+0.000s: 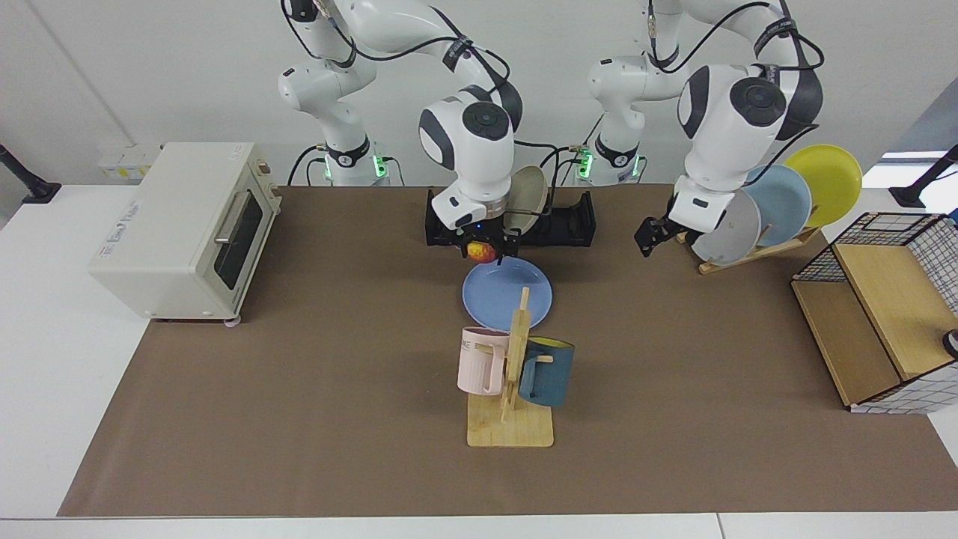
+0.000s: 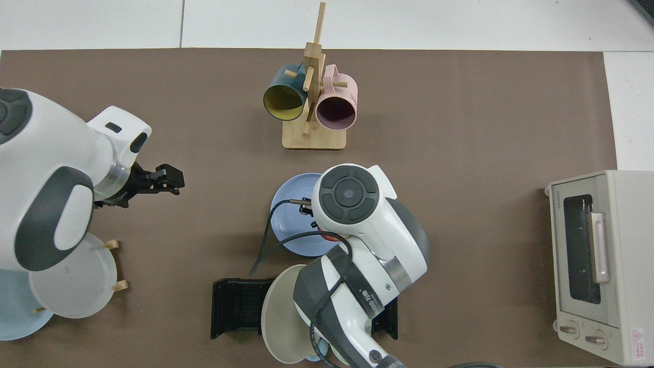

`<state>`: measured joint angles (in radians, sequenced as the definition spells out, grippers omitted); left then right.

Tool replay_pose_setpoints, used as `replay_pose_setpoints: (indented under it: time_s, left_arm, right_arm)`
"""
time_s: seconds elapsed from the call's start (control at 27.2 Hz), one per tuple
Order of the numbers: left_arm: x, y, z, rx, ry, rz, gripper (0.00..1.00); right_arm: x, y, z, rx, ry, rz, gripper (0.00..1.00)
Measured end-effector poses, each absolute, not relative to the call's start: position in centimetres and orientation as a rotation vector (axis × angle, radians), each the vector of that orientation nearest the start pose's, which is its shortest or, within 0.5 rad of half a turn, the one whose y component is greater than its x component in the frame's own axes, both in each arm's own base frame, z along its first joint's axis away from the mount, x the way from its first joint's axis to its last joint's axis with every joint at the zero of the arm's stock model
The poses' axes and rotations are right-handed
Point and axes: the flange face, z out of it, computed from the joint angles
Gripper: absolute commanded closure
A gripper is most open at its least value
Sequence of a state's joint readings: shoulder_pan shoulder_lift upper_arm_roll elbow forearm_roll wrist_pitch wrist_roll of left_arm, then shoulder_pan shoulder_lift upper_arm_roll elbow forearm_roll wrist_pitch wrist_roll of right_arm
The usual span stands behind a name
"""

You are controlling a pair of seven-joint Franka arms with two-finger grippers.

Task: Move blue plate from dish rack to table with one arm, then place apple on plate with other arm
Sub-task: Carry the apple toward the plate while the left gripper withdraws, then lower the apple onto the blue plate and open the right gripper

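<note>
The blue plate (image 1: 507, 296) lies flat on the table (image 1: 299, 374) in front of the black dish rack (image 1: 576, 221). My right gripper (image 1: 486, 258) is shut on the apple (image 1: 482, 251) and hangs just above the plate's far rim. In the top view the right arm covers much of the blue plate (image 2: 288, 220), and only a sliver of the apple (image 2: 327, 236) shows. My left gripper (image 1: 648, 236) hangs open and empty off to the side, by the wooden plate stand; in the top view the left gripper (image 2: 171, 180) is well away from the plate.
A beige plate (image 1: 528, 195) stands in the rack. The wooden mug tree (image 1: 513, 374) with two mugs stands just in front of the blue plate. A toaster oven (image 1: 179, 232), a wooden stand with a grey plate (image 1: 722, 224) and a wire basket (image 1: 883, 307) sit at the sides.
</note>
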<state>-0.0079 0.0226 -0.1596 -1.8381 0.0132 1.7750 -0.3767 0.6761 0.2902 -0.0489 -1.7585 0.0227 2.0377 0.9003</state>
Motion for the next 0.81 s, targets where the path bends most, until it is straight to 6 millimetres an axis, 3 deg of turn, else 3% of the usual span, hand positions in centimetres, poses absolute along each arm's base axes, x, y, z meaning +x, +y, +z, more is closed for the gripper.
replay_pose_setpoints:
  time_s: [0.22, 0.33, 0.44, 0.52, 0.59, 0.63, 0.66, 0.81]
  left_arm:
    - [55.2, -6.0, 53.0, -3.102, -0.241, 0.122, 0.00]
    - [54.9, -4.7, 53.9, -3.108, -0.194, 0.116, 0.00]
    - [54.3, -3.0, 55.0, -3.115, -0.120, 0.119, 0.00]
    - [53.9, -1.8, 55.7, -3.120, -0.064, 0.117, 0.00]
    - [53.4, -0.6, 56.4, -3.125, -0.017, 0.112, 0.00]
    - [53.3, -0.2, 56.7, -3.127, -0.001, 0.104, 0.00]
    - [53.2, 0.1, 56.9, -3.128, 0.011, 0.098, 0.00]
    - [53.1, 0.2, 57.2, -3.129, 0.034, 0.090, 0.00]
  right_arm:
    - [52.0, 39.4, 34.3, -3.102, 0.462, -0.010, 1.00]
    - [52.3, 39.4, 32.4, -3.107, 0.479, 0.014, 1.00]
    - [52.2, 39.5, 31.5, -3.109, 0.482, 0.030, 0.90]
    - [52.2, 39.6, 31.3, -3.106, 0.487, 0.039, 0.76]
    - [52.2, 39.6, 31.3, -3.091, 0.504, 0.056, 0.34]
    - [52.2, 39.7, 31.4, -3.083, 0.513, 0.065, 0.06]
    - [52.2, 39.7, 31.4, -3.077, 0.519, 0.072, 0.00]
    - [52.1, 39.8, 31.4, -3.069, 0.527, 0.080, 0.00]
